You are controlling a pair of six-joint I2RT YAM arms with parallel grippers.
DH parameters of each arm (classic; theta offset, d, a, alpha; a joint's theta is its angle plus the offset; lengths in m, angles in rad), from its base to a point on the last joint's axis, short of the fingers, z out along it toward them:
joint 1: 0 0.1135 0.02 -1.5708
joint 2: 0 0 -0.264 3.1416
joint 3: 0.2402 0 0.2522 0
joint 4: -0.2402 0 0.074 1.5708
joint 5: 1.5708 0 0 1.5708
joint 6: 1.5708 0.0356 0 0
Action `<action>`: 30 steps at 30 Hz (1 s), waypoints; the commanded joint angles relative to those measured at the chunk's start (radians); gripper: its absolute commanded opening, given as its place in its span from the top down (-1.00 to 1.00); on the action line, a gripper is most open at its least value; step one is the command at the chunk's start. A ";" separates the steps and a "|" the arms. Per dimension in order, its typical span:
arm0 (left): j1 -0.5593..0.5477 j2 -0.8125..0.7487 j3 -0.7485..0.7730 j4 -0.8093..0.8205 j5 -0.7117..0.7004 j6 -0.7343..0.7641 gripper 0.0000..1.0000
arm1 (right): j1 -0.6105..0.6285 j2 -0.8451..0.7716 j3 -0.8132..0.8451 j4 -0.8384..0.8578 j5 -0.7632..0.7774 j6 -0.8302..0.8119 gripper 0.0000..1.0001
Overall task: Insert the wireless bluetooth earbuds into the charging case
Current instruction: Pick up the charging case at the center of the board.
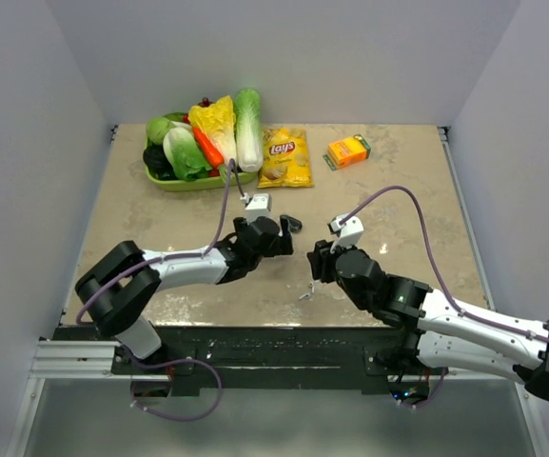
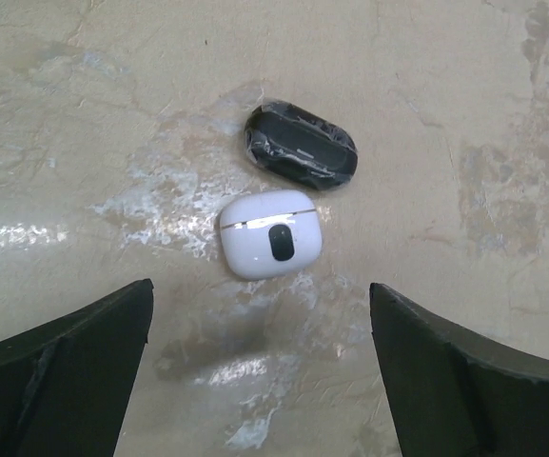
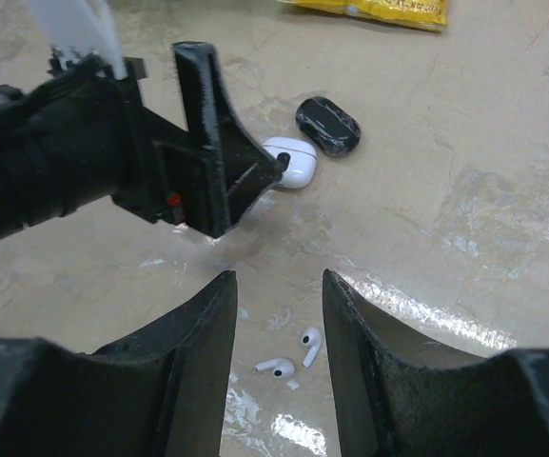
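left claw (image 2: 260,290) wide open, white case (image 2: 271,233) just ahead, right claw (image 3: 279,276) parted near earbuds (image 3: 275,367)

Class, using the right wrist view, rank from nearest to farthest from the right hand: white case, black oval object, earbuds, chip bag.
1. Earbuds, on table by the right hand.
2. White case, ahead, centre.
3. Black oval object, just beyond, right.
4. Chip bag, top edge.

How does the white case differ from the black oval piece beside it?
The white case is smooth and glossy, with a thin seam line and a dark oval mark; the black oval piece looks mottled and crinkled. The white case is squarish with rounded corners, the black oval piece longer and narrower. Both lie side by side on the table.
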 commanded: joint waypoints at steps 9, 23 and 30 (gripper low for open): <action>-0.037 0.267 0.347 -0.360 -0.180 -0.200 -1.00 | -0.001 -0.055 0.009 -0.038 0.040 0.024 0.09; -0.048 0.415 0.480 -0.448 -0.194 -0.255 -0.79 | -0.003 -0.124 0.029 -0.077 0.019 0.043 0.09; -0.048 0.433 0.502 -0.510 -0.205 -0.297 -0.77 | -0.003 -0.138 0.031 -0.090 0.029 0.041 0.08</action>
